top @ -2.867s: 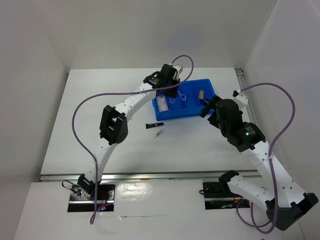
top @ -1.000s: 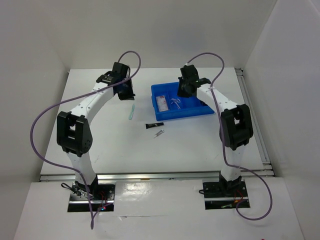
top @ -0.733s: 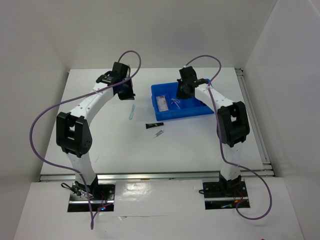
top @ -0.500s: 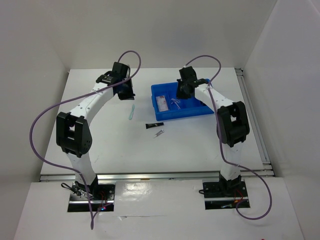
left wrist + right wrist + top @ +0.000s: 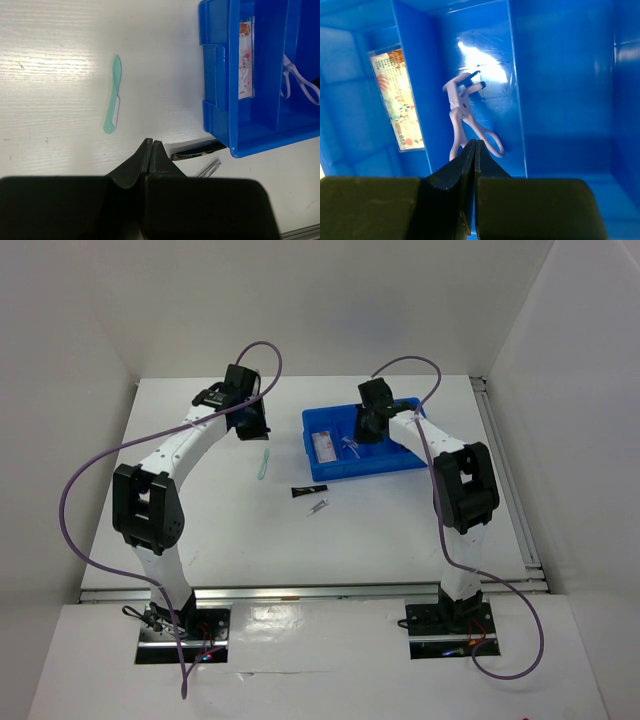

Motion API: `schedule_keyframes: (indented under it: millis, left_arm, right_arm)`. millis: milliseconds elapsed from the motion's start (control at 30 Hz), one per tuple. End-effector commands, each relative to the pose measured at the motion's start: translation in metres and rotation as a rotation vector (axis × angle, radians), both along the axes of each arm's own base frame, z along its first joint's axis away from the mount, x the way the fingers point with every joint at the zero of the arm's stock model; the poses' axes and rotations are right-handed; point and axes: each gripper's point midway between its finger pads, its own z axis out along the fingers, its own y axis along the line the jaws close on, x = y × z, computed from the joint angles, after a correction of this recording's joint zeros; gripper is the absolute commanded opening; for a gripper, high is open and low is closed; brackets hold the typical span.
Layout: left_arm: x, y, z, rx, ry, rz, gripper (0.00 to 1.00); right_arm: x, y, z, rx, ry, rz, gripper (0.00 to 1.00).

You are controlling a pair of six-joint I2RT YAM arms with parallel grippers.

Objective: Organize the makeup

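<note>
The makeup lies partly on the table and partly in the blue bin. A clear pinkish flat case and a pale pink looped tool rest in separate bin compartments. On the table are a slim black tube, a tiny silver stick and a mint green stick. My left gripper hovers left of the bin, shut and holding nothing. The right gripper hangs over the bin's middle compartment, shut and holding nothing.
White walls close in the table at the back and on both sides. Purple cables arc above both arms. The bin's dividers stand upright between its compartments.
Since nearly three seconds ago the left arm has swung from over the bin to its left, and the right arm has come in over the bin. In the last second the right gripper edged slightly nearer.
</note>
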Motion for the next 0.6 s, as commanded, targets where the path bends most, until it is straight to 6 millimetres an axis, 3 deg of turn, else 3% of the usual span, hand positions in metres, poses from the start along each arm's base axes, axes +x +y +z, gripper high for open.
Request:
schedule_keyframes:
  millis: [0,67,233,333,400,433,467,500,533,567]
  left_arm:
    - [-0.004,0.002,-0.003,0.009,0.007,-0.021,0.0]
    - [-0.003,0.001,-0.007,0.012,0.016,-0.021,0.0]
    - [-0.003,0.0,-0.011,0.007,0.027,-0.026,0.0]
    - [-0.003,0.0,-0.015,0.01,0.036,-0.026,0.03]
    - [0.0,0.0,-0.028,0.023,0.054,-0.021,0.19]
    - [0.004,0.002,-0.03,0.034,0.053,-0.013,0.28]
    - [0.005,0.003,-0.036,0.046,0.067,-0.007,0.4]
    - [0.008,0.006,-0.047,0.07,0.09,0.003,0.42]
    - [0.006,0.007,-0.055,0.078,0.117,0.003,0.46]
    - [0.01,0.008,-0.058,0.088,0.116,0.01,0.47]
  right_arm:
    - [0.004,-0.005,0.007,-0.013,-0.031,-0.016,0.04]
    - [0.005,-0.007,0.007,-0.021,-0.034,-0.023,0.04]
    - [0.019,-0.004,0.036,-0.014,-0.086,-0.023,0.04]
    - [0.021,-0.008,0.064,-0.013,-0.141,-0.041,0.12]
    - [0.021,-0.01,0.079,-0.002,-0.169,-0.056,0.22]
    - [0.019,-0.013,0.095,0.002,-0.204,-0.067,0.26]
    - [0.019,-0.015,0.105,0.006,-0.223,-0.086,0.35]
    - [0.019,-0.015,0.116,0.017,-0.248,-0.087,0.44]
    - [0.016,-0.018,0.122,0.015,-0.261,-0.095,0.44]
    - [0.013,-0.022,0.142,0.023,-0.3,-0.105,0.44]
